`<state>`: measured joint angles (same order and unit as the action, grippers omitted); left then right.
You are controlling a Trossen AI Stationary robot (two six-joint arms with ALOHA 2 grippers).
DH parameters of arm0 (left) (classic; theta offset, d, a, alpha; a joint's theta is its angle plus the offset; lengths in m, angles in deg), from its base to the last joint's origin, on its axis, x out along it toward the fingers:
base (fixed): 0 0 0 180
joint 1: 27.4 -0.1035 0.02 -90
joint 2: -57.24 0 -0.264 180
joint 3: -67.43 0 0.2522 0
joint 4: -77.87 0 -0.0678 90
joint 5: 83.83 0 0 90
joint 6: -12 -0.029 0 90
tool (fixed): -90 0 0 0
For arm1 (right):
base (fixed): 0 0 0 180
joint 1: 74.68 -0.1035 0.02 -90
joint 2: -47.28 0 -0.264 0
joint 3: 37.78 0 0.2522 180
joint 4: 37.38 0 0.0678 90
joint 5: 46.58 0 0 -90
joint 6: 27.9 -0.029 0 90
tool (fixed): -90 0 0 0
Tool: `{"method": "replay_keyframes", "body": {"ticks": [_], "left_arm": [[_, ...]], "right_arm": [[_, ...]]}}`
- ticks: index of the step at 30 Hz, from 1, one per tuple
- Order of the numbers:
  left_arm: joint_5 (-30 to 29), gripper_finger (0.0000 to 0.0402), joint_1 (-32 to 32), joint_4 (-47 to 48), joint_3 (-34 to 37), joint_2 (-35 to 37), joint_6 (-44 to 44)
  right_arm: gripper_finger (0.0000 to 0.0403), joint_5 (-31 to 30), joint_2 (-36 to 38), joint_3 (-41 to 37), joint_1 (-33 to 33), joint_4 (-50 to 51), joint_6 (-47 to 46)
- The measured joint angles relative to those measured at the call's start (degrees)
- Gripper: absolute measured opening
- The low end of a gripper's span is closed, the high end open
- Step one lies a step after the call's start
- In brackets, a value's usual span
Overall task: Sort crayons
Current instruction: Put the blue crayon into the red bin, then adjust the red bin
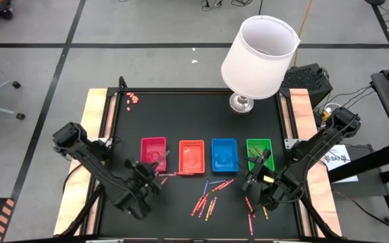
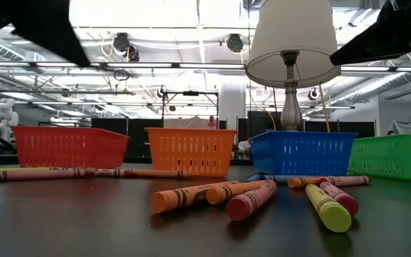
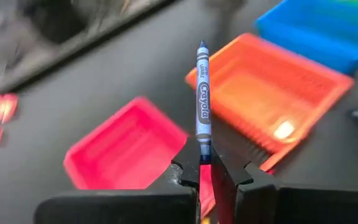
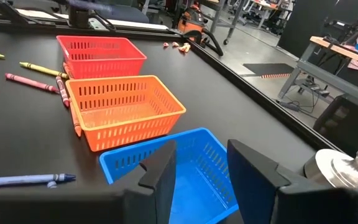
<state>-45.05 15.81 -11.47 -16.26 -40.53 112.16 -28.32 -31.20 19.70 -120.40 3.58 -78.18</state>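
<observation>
right between the two dark fingers [image 3: 185, 177] of my left end effector [image 3: 205, 177] stood a blue crayon [image 3: 202, 99], pinched at its bottom end so it pointed straight out. i held it by the end like that so the rest of it stuck out free and could drop cleanly into a tray. seen from above, that end effector hung by the near edge of the red tray [image 1: 153, 154], so i judged the crayon had not reached its home yet. its home was the blue tray [image 1: 224, 154], two trays over.

four trays sat in a row across the counter [image 1: 181, 121]: red, then the orange tray [image 1: 192, 156], then blue, then the green tray [image 1: 259, 152]. i think they were lined up like that so each colour had its own spot.

my right end effector [image 4: 199, 168] was spread wide and held nothing. it hung over the near side of the blue tray, close to the green one, waiting for its turn.

most of the loose crayons [image 1: 206, 202] lay on the counter in front of the trays, red, orange and yellow ones mixed up. a few more lay by the red tray. a white lamp [image 1: 258, 57] stood at the back, out of the way.
</observation>
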Motion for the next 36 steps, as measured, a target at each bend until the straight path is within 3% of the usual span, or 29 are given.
{"method": "replay_keyframes", "body": {"ticks": [3,7,15,19,26,36], "left_arm": [[5.15,0.0013,-0.97,2.6,0.02,-0.01,4.96],[6.07,0.0013,-2.86,4.71,0.09,-0.42,6.08],[13.94,0.0013,-5.97,-0.64,4.43,-0.46,6.44],[14.49,0.0017,-6.33,-0.79,6.06,-0.46,9.88],[15.82,0.0055,-6.35,-1.49,9.17,-0.46,17.77],[14.62,0.0144,-6.1,-3.8,9.79,-0.46,15.58]], "right_arm": [[0.0128,0.0,0.02,0.0,0.0,-0.02,0.02],[0.0128,0.0,0.02,0.0,0.24,-0.02,0.02],[0.0128,0.0,0.02,0.0,0.26,-0.02,0.02],[0.0128,0.01,0.02,0.0,0.26,0.0,0.02],[0.0128,0.02,0.03,0.0,0.26,0.0,0.02],[0.0128,0.04,0.02,0.0,0.26,0.0,0.02]]}}
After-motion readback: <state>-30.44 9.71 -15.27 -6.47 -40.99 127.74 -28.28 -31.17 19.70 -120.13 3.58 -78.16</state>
